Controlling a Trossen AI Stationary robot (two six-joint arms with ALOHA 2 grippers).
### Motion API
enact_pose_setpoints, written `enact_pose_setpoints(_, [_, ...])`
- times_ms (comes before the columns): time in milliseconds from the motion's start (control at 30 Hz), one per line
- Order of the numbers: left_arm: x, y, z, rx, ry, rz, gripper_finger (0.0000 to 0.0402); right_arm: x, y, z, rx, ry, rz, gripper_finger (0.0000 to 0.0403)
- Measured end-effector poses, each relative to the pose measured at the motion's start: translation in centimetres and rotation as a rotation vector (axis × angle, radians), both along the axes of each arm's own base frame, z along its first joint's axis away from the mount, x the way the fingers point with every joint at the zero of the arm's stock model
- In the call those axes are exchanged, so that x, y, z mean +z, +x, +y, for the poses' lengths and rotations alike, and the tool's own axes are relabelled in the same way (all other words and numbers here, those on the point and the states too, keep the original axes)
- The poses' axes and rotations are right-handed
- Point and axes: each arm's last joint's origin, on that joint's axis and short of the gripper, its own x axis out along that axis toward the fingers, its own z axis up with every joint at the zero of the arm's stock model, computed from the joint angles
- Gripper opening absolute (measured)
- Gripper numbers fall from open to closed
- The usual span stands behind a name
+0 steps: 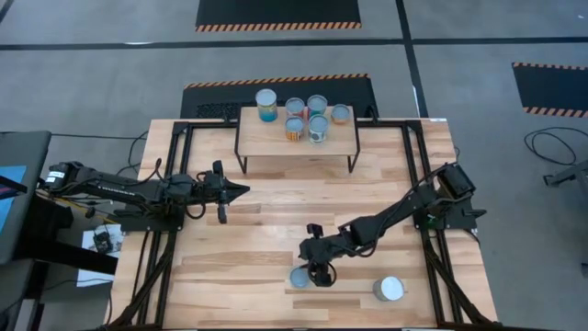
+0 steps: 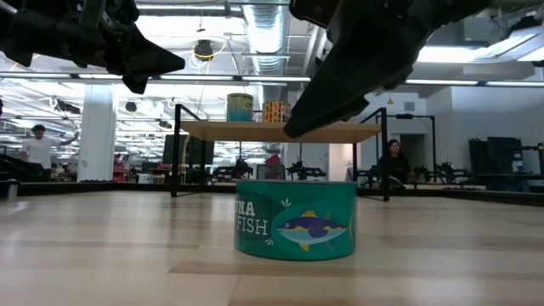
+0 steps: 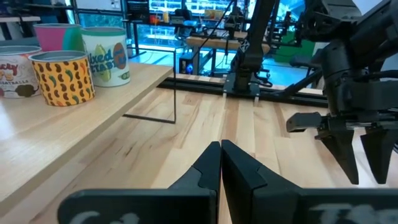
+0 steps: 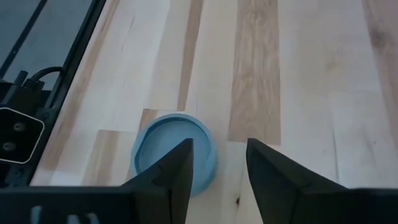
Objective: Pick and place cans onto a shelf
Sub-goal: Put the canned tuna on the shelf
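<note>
The table [image 1: 276, 230] is topped at twelve o'clock by the shelf [image 1: 276, 142], where six cans [image 1: 317, 129] are grouped. The left gripper [image 1: 241, 191], clenched, is held at nine o'clock. The right gripper [image 1: 317, 276], released, is poised beside the tuna can [image 1: 299, 277] at six o'clock; another can [image 1: 389, 289] is seen toward five.

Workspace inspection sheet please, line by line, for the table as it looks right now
Surface: wooden plank table, bare in the middle.
Job's things: six cans on the shelf; teal tuna can and another can on the table near its front edge.
Clutter: nothing seen.
Grippers: right gripper open, above and just beside the tuna can; left gripper shut, waiting above the table's left side.
Cables: loose cable on the floor, right of the table.
Surroundings: people in the room behind.
</note>
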Motion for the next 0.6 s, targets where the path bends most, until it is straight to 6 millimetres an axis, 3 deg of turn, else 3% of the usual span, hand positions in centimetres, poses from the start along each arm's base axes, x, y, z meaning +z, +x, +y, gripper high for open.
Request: enact_pose_setpoints(600, [0.1, 0.0, 0.0, 0.000, 0.050, -0.002, 0.0002, -1.3, 0.2, 0.1, -0.029, 0.020, 0.040, 0.0176])
